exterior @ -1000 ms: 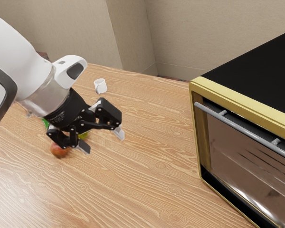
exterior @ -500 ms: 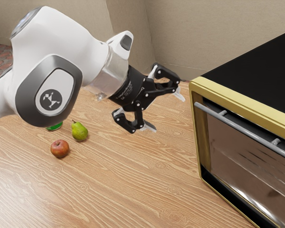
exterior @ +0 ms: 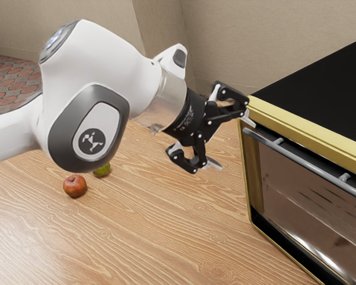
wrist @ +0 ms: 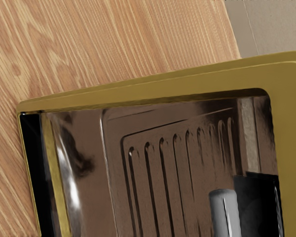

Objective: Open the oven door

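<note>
My gripper [exterior: 231,142] stands open at the near left corner of the oven [exterior: 320,89] in the exterior view, its fingers spread apart with nothing between them. The upper fingertip overlaps the gold frame's corner there; whether it touches cannot be told. A grey bar handle [exterior: 308,162] runs along the top of the oven door [exterior: 308,205], which is shut. In the wrist view, the door's glass [wrist: 167,163] with a ribbed pattern behind it faces the hand, and the handle's rounded end [wrist: 224,212] appears beside a black strip.
On the wooden table [exterior: 160,225] lie a red apple [exterior: 75,186] and a green pear [exterior: 101,170], partly hidden by the arm. Behind the table rises a beige wall [exterior: 225,47]. The oven's gold side frame [wrist: 138,85] borders the table surface in the wrist view.
My arm has swung from above the fruit toward the exterior view's right, bringing the open gripper up to the oven's corner. The white mug is now hidden behind the arm. The oven has not moved.
</note>
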Action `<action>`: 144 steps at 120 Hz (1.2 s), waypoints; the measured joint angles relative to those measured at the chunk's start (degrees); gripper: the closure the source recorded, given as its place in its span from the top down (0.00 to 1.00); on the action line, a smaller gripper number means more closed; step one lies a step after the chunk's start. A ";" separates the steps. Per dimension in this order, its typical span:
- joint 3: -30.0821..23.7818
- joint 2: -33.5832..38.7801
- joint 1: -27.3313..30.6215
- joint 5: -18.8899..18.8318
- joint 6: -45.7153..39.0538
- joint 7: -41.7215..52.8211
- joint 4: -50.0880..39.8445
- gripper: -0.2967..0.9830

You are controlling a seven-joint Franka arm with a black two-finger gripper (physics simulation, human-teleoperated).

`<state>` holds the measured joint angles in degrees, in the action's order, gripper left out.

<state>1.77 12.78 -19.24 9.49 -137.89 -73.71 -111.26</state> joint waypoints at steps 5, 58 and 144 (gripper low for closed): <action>-0.01 -0.17 -0.31 -0.02 -0.23 -0.51 -0.03 0.77; 0.16 -0.85 -0.97 0.03 -1.20 -4.19 -0.69 0.77; 0.29 -3.28 -0.44 -1.00 -2.28 -6.46 0.42 0.76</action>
<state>2.06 9.50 -19.68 8.48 -140.16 -80.17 -110.84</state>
